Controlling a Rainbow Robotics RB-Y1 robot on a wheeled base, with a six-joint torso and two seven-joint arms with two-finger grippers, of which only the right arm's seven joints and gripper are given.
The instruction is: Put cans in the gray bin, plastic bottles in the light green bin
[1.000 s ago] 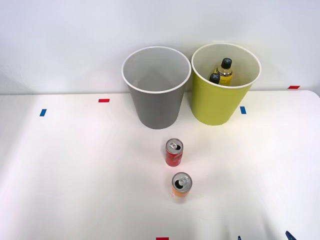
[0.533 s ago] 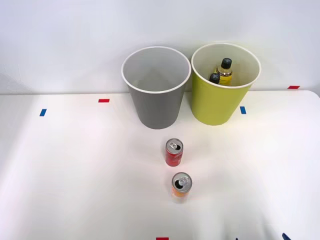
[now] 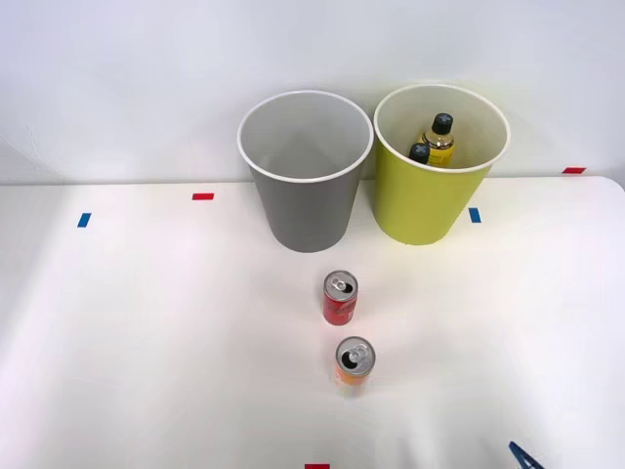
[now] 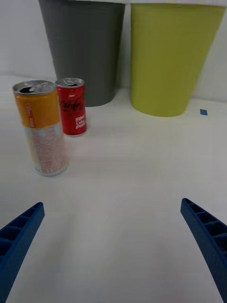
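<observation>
End effector newly nearer Coca-Cola-scripted red can, fingers spread.

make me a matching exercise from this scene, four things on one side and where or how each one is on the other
Things:
1. red can
2. orange can
3. plastic bottles
4. gray bin

Places or states:
A. inside the light green bin
B. nearest the robot, upright on the table
C. holds nothing visible
D. upright between the orange can and the bins

Pairs: 1-D, 2-B, 3-A, 4-C
</observation>
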